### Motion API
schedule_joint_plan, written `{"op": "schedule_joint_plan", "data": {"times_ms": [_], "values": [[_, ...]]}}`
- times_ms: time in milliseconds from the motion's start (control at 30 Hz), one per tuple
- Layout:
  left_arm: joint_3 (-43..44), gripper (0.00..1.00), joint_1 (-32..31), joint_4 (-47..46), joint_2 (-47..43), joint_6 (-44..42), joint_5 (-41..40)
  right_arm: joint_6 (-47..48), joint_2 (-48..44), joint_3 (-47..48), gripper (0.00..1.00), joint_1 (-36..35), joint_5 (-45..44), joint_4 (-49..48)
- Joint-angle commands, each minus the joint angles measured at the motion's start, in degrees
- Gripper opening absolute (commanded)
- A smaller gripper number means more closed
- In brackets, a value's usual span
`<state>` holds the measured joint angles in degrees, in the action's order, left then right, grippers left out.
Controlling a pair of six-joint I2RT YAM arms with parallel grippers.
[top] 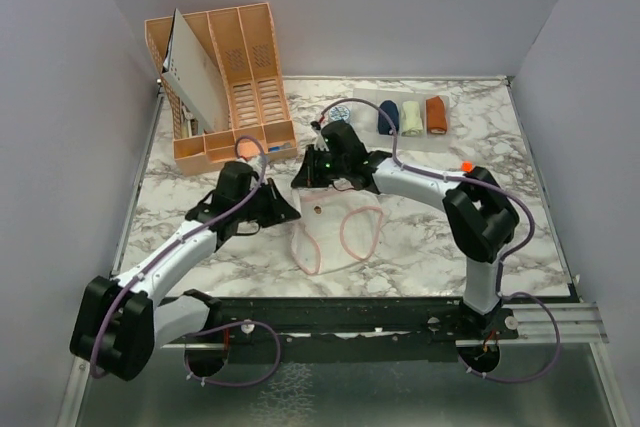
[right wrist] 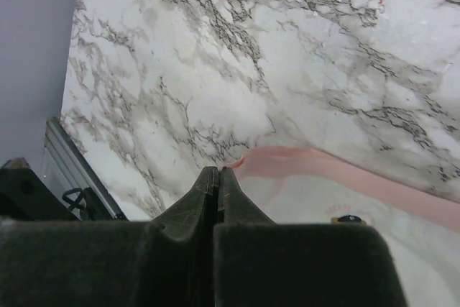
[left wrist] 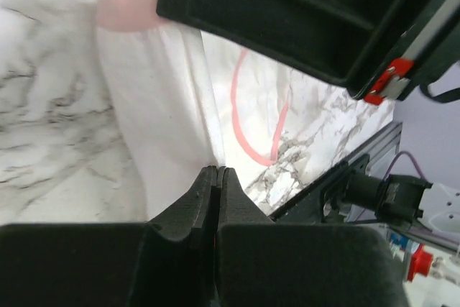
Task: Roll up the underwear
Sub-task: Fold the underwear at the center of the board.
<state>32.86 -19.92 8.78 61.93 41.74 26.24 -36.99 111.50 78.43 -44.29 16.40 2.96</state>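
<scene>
Left gripper (left wrist: 216, 172) jaws tight, thin pinch on whitish-pink underwear (top: 338, 235) edge. Cloth lies spread at centre of table (top: 450, 237), btwn both arms. Right gripper (right wrist: 218, 171) clamped on its pink-edged corner. Risk: bites v. small, so uneven pull = slip, and roll goes crooked.

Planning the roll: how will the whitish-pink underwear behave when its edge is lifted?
Probably floppy: the whitish-pink underwear creases toward the left gripper. Likely light: thin cloth, mostly flat on the table.
</scene>
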Motion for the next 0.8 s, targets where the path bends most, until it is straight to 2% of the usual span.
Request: {"op": "schedule_joint_plan", "data": {"times_ms": [0,167,300,567,767], "values": [[4.77,0.0,-8.76,1.16,4.08,2.77,-5.88,-0.44,-5.14,-4.86,0.0,2.7,2.97,-4.5],[7.9,0.0,-14.24,-1.68,8.57,6.92,-10.2,0.02,-9.52,-9.93,0.01,6.17,3.45,-5.13],[11.33,0.0,-18.24,-3.36,12.07,9.83,-13.87,3.49,-12.51,-12.59,0.01,7.84,-0.89,-1.68],[19.15,0.0,-25.26,-5.24,22.68,12.65,-15.5,7.34,-15.94,-16.85,0.0,13.04,-1.17,0.83],[24.31,0.0,-27.86,-5.52,30.07,13.37,-16.17,10.34,-14.97,-17.46,0.01,17.18,1.62,2.59]]}}
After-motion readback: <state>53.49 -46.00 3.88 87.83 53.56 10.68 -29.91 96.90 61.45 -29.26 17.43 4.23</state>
